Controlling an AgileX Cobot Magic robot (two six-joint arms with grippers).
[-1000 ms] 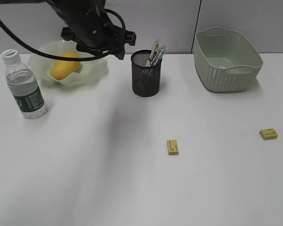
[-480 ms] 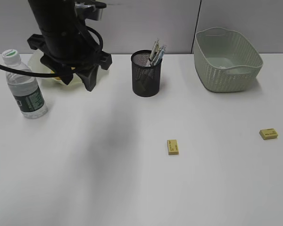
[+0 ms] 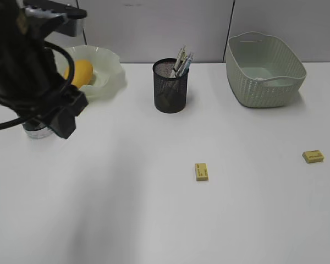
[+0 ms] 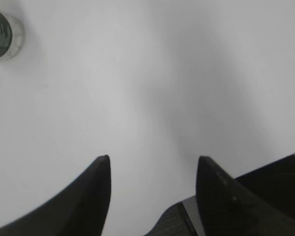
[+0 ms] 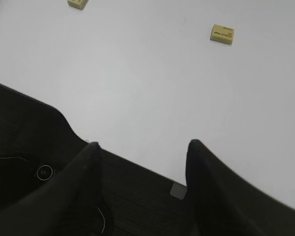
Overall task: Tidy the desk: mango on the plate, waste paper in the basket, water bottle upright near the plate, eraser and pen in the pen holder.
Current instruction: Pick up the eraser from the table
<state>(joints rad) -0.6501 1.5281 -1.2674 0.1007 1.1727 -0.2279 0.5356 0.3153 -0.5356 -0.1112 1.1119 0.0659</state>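
Note:
The yellow mango [image 3: 80, 72] lies on the wavy green plate [image 3: 113, 67] at the back left. My left arm [image 3: 27, 71] hangs in front of the water bottle [image 3: 37, 131], so only the bottle's base shows there. The left wrist view shows the bottle [image 4: 1, 32] at top left, and the left gripper [image 4: 154, 160] open and empty over bare desk [image 3: 126, 209]. Pens [image 3: 182, 57] stand in the black mesh pen holder [image 3: 170, 88]. One yellow eraser [image 3: 201, 171] lies mid-desk, another eraser [image 3: 313, 156] far right. My right gripper [image 5: 143, 144] is open and empty. The waste paper is out of view.
The pale green woven basket [image 3: 265, 71] stands at the back right. In the right wrist view both erasers [image 5: 221, 34] [image 5: 77, 3] lie far ahead of the fingers, and the desk's front edge [image 5: 137, 164] runs under the jaws.
My left arm has swung from over the plate to the left and toward the front, and now covers the bottle. The mango shows again. The right gripper has not changed.

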